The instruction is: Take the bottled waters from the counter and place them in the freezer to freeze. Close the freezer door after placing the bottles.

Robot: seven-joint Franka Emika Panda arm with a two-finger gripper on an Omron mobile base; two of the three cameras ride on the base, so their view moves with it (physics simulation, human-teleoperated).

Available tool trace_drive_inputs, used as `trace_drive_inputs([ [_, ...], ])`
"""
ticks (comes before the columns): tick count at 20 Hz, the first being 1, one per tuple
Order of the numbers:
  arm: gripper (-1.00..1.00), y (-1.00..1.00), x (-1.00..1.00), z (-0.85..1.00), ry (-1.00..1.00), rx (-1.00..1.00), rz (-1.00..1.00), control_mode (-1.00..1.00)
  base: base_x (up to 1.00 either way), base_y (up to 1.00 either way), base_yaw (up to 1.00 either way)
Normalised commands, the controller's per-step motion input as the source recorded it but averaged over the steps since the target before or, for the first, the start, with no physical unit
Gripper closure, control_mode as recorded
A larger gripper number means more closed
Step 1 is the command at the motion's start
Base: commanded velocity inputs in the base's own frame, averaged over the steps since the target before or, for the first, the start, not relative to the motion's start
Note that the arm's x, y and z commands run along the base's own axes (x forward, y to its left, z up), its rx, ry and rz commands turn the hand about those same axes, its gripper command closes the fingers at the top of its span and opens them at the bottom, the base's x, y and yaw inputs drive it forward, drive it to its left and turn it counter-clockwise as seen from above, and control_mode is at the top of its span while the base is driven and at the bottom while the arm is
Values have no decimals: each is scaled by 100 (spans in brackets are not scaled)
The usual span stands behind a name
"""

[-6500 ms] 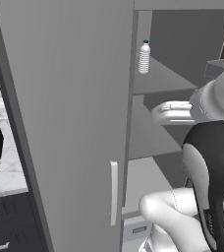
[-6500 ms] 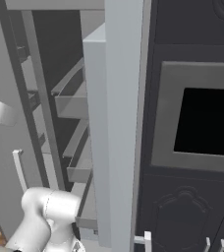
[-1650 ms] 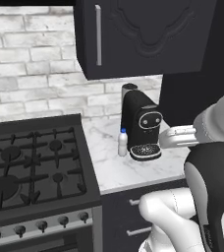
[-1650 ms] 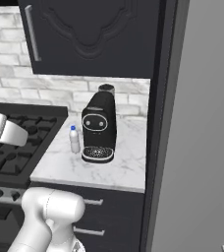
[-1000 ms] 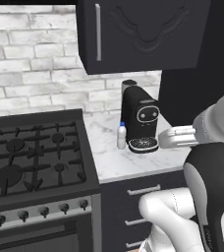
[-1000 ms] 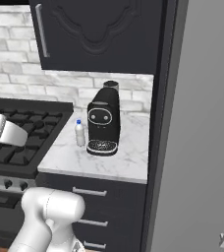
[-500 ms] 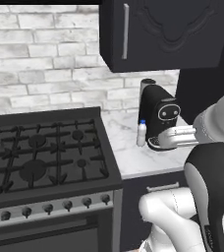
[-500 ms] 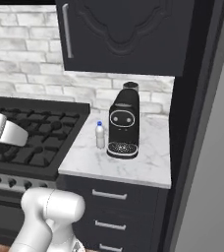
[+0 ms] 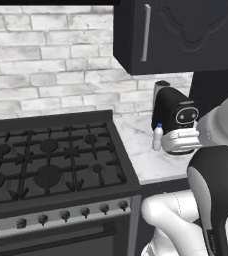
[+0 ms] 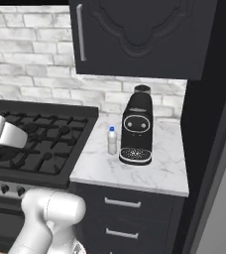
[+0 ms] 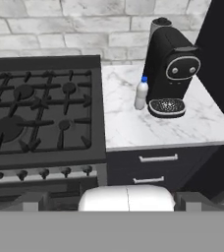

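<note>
A white bottle with a blue cap stands upright on the marble counter, just left of the black coffee machine and close beside it. Seen from the left base camera, the bottle sits in front of the machine, with the robot's white arm crossing just to its right. From the hand camera, the bottle is upright on the counter, near the machine's drip tray and toward the back half of the slab.

The black stove fills the space left of the counter, its burners and knobs facing the robot. A dark cabinet with a pale handle hangs above the counter against the white brick wall. Dark drawers sit under the slab.

The gripper hangs back from the counter, pointed at it from in front and above; its fingertips can be made out at the bottom of the hand camera's view, and the jaws stand wide apart with nothing between them. The bottle is well apart from the hand, untouched on the marble.
</note>
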Motion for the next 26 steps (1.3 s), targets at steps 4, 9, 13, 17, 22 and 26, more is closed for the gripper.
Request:
trace_drive_inputs([
  [4, -100, 0, 0, 0, 0, 0, 0, 100, 56, 16, -6],
  [9, -100, 0, 0, 0, 0, 0, 0, 100, 52, 9, -6],
  [13, -100, 0, 0, 0, 0, 0, 0, 100, 30, 3, -7],
  [17, -100, -2, 16, -11, 0, 0, -4, -100, 0, 0, 0],
  [22, -100, -5, 13, -23, 0, 0, -17, -100, 0, 0, 0],
  [26, -100, -13, 21, -69, 2, 4, -32, -100, 0, 0, 0],
])
